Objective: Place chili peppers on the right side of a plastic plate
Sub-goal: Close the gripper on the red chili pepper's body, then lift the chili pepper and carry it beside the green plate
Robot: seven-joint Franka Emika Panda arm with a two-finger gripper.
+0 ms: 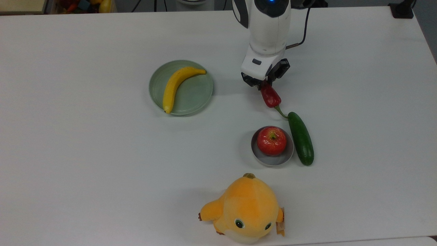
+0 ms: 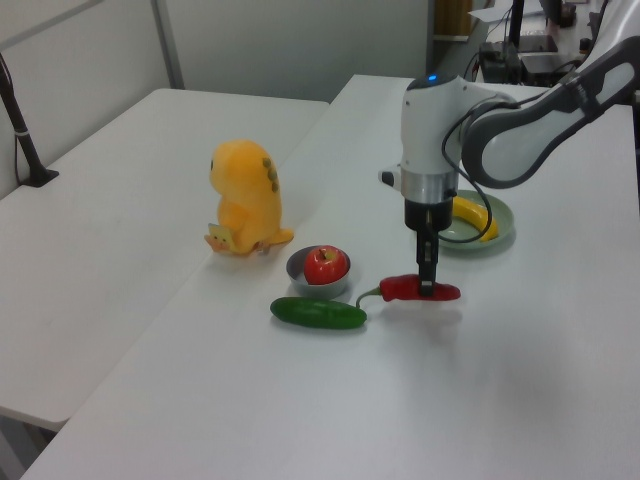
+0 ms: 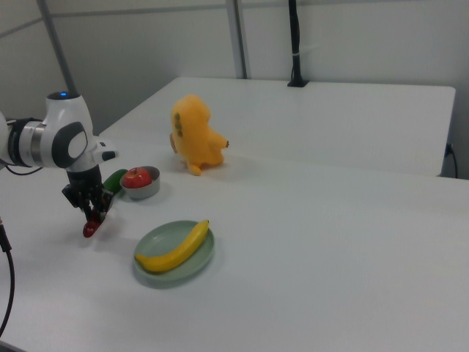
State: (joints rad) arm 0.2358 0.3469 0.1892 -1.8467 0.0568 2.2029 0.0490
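Observation:
The dark-red chili pepper (image 1: 270, 97) hangs just above the table, its green stem pointing toward the cucumber. My gripper (image 1: 262, 83) is shut on the pepper's middle. In the left view the pepper (image 2: 405, 289) floats over its shadow with the gripper (image 2: 427, 288) clamped on it from above. The sage-green plastic plate (image 1: 194, 94) lies to the top view's left of the gripper and holds a banana (image 1: 175, 87). In the right view the pepper (image 3: 91, 229) dangles from the gripper (image 3: 95, 216), to the right view's left of the plate (image 3: 192, 264).
A dark green cucumber (image 1: 300, 138) lies below the pepper's stem in the top view, beside a grey dish (image 1: 273, 160) holding a red apple (image 1: 271, 140). An orange plush toy (image 1: 247, 208) sits near the table's front edge.

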